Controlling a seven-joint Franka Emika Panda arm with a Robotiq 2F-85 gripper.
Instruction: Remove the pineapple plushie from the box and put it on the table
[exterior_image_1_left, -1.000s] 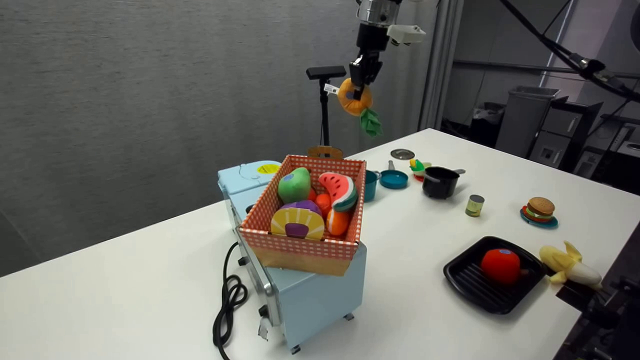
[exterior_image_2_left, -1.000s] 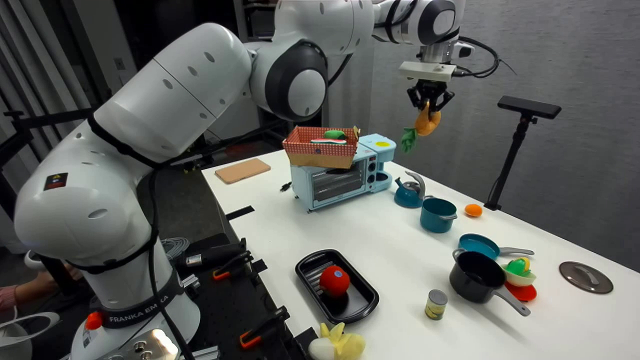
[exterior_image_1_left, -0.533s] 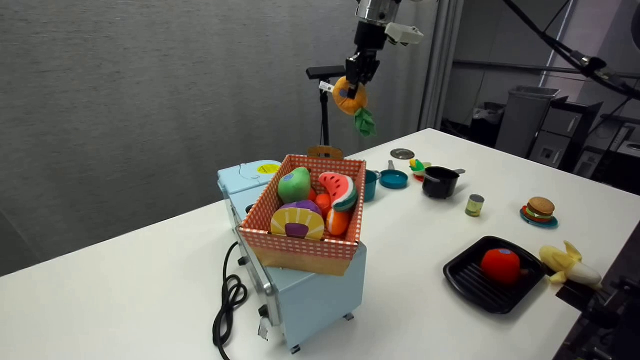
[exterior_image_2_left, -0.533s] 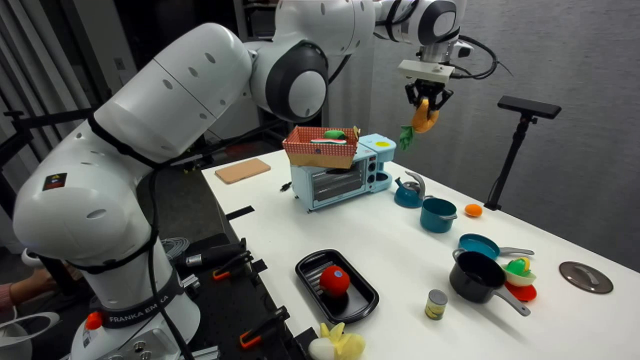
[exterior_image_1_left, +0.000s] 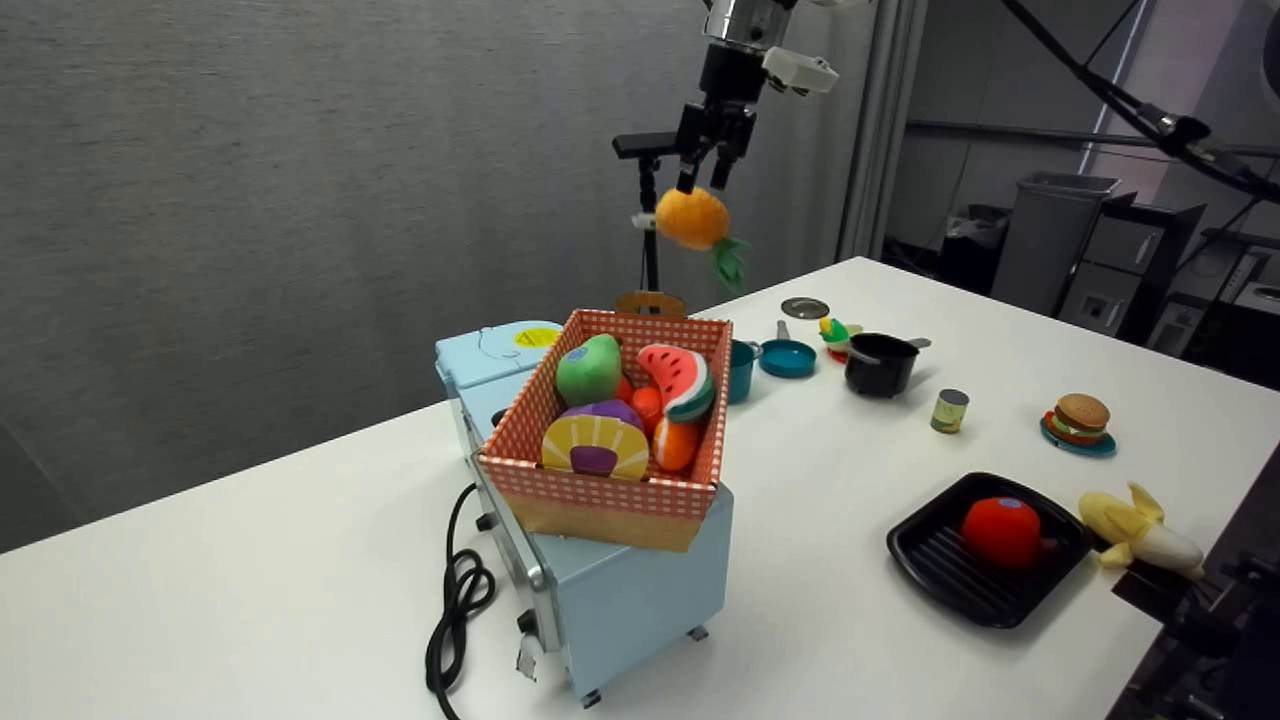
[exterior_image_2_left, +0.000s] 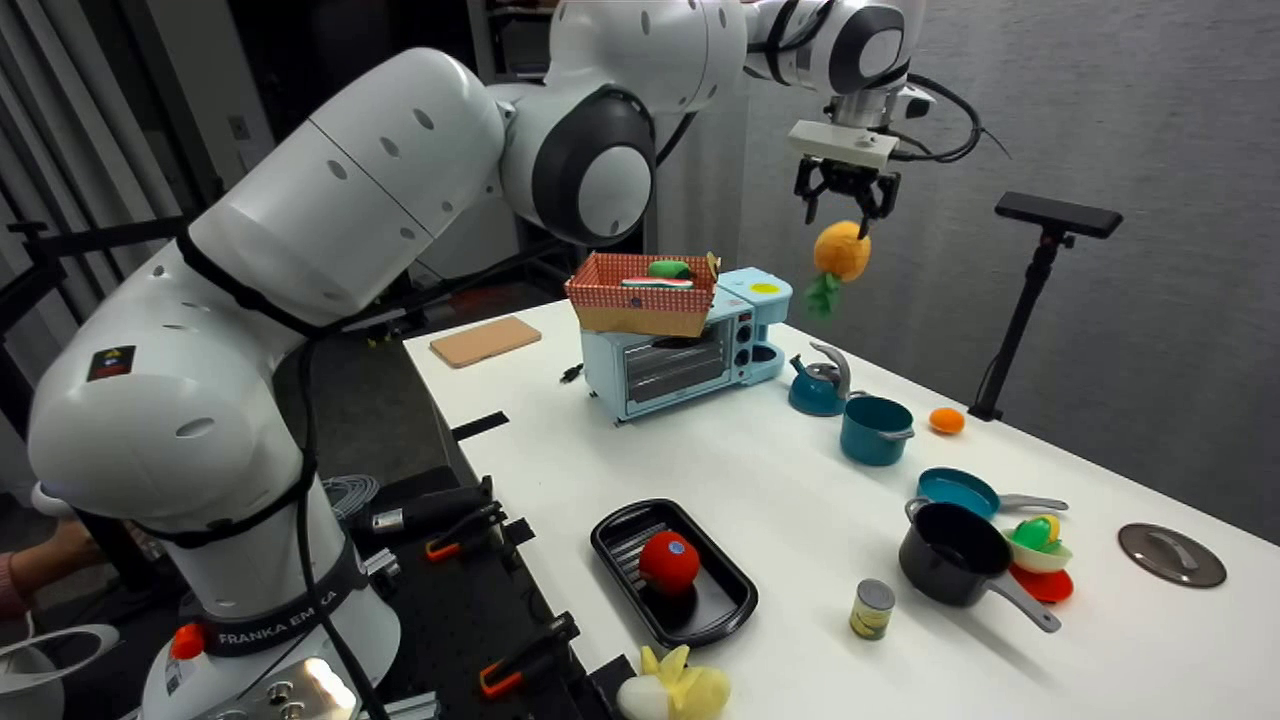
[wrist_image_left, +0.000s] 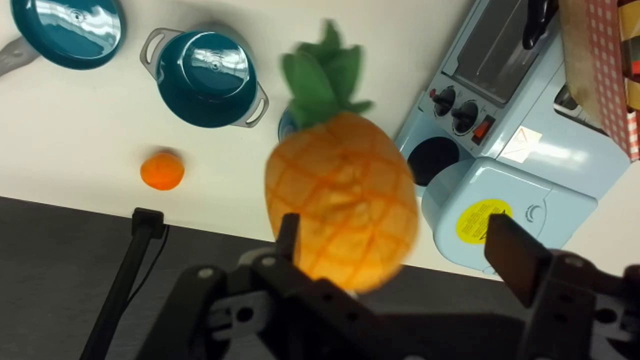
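Pineapple (exterior_image_2_left: 841, 252) is in mid-air under the wide-spread claw (exterior_image_2_left: 838, 227), so don't move till it lands on the table (exterior_image_2_left: 780, 480).

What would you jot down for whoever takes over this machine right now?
Pincer: open, gripping nothing.
Pineapple: in mid-air below the pincer, blurred, apparently falling.
Box: on the blue oven, other soft fruit inside.
Done: pineapple out of the box.
Left: it isn't on the table yet. Watch where it lands; it may end up near the edge, or off it, and need picking up again.
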